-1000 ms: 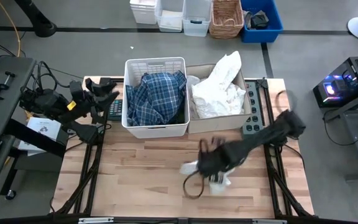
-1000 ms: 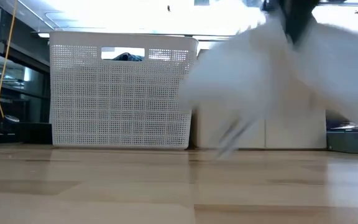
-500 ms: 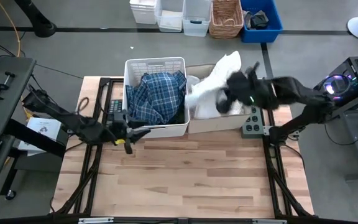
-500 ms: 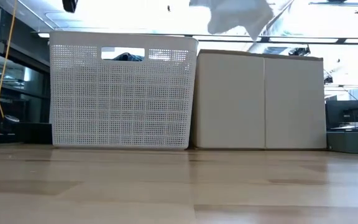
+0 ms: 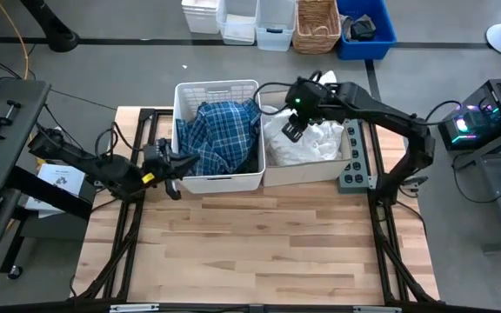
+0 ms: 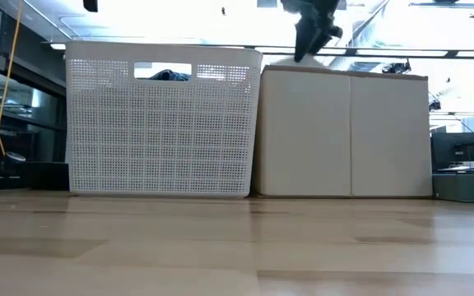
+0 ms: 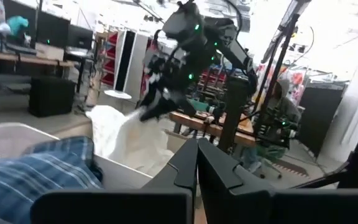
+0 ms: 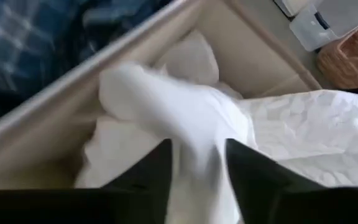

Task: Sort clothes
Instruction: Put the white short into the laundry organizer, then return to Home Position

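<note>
A blue-and-white plaid shirt (image 5: 220, 135) lies on top in the white plastic basket (image 5: 216, 183). Several white pieces (image 5: 320, 139) fill the beige fabric box (image 5: 307, 172) to its right. My right gripper (image 5: 290, 129) hovers over the box's left part, its fingers apart, with a white piece (image 8: 191, 124) between them. It also shows above the box rim in the low view (image 6: 309, 41). My left gripper (image 5: 174, 165) is shut and empty at the basket's near left corner. A dark piece (image 6: 169, 75) shows through the basket's handle slot. My right gripper points down into the box, with its fingers (image 8: 148, 177) standing apart on either side of a white piece's raised fold (image 8: 194, 146). I cannot tell whether they touch it. The piece lies on the other white clothes in the box.
A grey power strip (image 5: 352, 152) lies on the table right of the beige box. Bare wooden tabletop (image 5: 259, 243) stretches in front of both containers. Bins and a wicker basket (image 5: 317, 24) stand on the floor beyond the table's far edge.
My right gripper has gone up from the table's near middle toward the far edge, carrying a white piece clear of the table to above the beige box. The piece now lies in the box. My left gripper has moved from the table's left edge to the basket's near left corner.
</note>
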Robot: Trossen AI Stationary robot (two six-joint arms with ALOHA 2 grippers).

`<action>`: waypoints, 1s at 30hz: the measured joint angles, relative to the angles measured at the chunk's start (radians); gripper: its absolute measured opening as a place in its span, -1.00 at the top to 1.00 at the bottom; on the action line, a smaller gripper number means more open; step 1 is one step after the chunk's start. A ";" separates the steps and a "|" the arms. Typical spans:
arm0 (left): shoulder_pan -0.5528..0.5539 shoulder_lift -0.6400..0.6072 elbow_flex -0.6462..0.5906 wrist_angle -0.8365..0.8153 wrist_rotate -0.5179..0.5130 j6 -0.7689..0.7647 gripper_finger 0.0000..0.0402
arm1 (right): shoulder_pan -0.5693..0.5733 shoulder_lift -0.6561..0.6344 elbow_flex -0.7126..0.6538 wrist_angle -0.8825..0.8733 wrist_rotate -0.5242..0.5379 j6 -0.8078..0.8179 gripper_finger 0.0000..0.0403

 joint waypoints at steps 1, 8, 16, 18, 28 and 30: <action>0.000 -0.010 0.000 -0.008 -0.002 0.018 0.99 | 0.003 0.006 0.000 -0.015 0.003 -0.014 0.21; 0.004 -0.110 0.000 -0.065 -0.066 0.100 1.00 | 0.036 -0.045 -0.004 -0.128 -0.038 -0.070 -0.29; 0.142 -0.163 -0.021 -0.103 0.085 0.127 1.00 | 0.148 -0.492 -0.524 0.061 -0.029 0.240 -0.34; 0.218 -0.162 -0.044 -0.120 0.166 0.127 1.00 | 0.192 -0.614 -0.679 0.128 -0.042 0.385 -0.34; 0.490 -0.332 -0.230 -0.270 0.669 -0.148 1.00 | 0.406 -0.849 -0.956 0.478 -0.012 0.769 -0.29; 0.484 -0.398 -0.307 -0.205 0.669 -0.161 1.00 | 0.429 -0.843 -0.927 0.476 0.033 0.774 -0.25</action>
